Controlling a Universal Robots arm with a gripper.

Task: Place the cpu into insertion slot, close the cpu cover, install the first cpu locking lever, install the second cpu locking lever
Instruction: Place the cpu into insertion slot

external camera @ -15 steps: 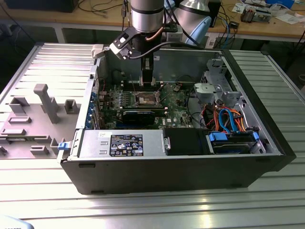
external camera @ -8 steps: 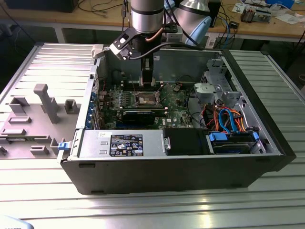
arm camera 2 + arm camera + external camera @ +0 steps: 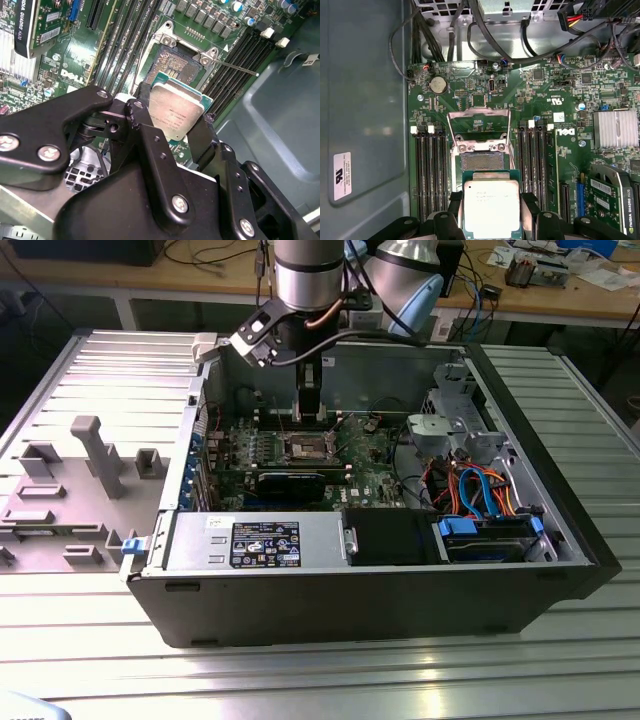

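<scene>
- Dull silver-grey square cpu [image 3: 491, 207] is sitting clamped between the fingers of the black metal gripper [image 3: 176, 116], over the open insertion slot [image 3: 482, 161] and partly hiding it.
- Thin silvery cpu cover [image 3: 479, 116] is standing raised beyond the slot.
- In the exterior view, the gripper [image 3: 310, 418] is hiding the cpu.

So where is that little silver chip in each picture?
Exterior view: too small to tell, at the gripper above the socket.
Second wrist view: the cpu, gripped on two sides, near the socket.
First wrist view: the cpu, gripped, near the socket.
Shared landmark: the open socket.
</scene>
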